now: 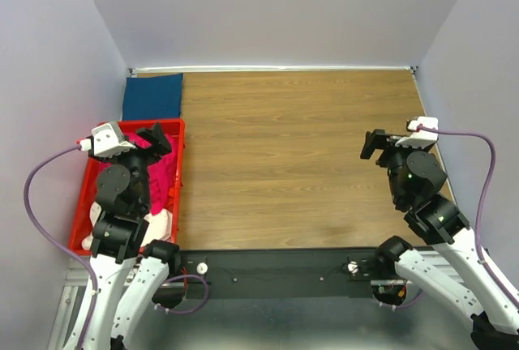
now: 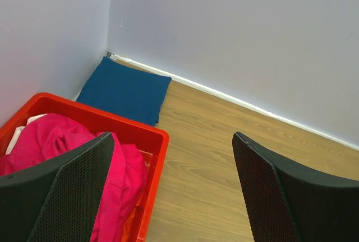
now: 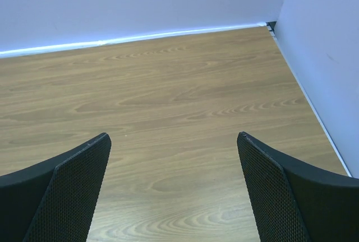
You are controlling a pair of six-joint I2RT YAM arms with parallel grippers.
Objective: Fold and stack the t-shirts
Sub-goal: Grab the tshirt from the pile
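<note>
While your left tool point(image 1: 154, 138) is hanging over the red crate point(image 2: 134, 124): its jaws are standing wide, holding nothing.
Right tool point(image 1: 375, 144): gaping just as wide, empty, hovering over bare worktop point(image 1: 292, 147), well apart from the crate.
Magenta t-shirt point(image 2: 61, 135): lying crumpled in the crate, a cream-white shirt point(image 1: 158, 224) beside it.
Dark blue t-shirt point(image 2: 126, 89): lying folded in the far-left corner.
Risk: if you are reaching too deep, you are likely pinching two shirts together or snagging the crate wall.

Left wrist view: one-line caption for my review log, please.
Open left gripper over a red crate containing a magenta-pink t-shirt; folded dark blue t-shirt beyond, in the corner.
</note>
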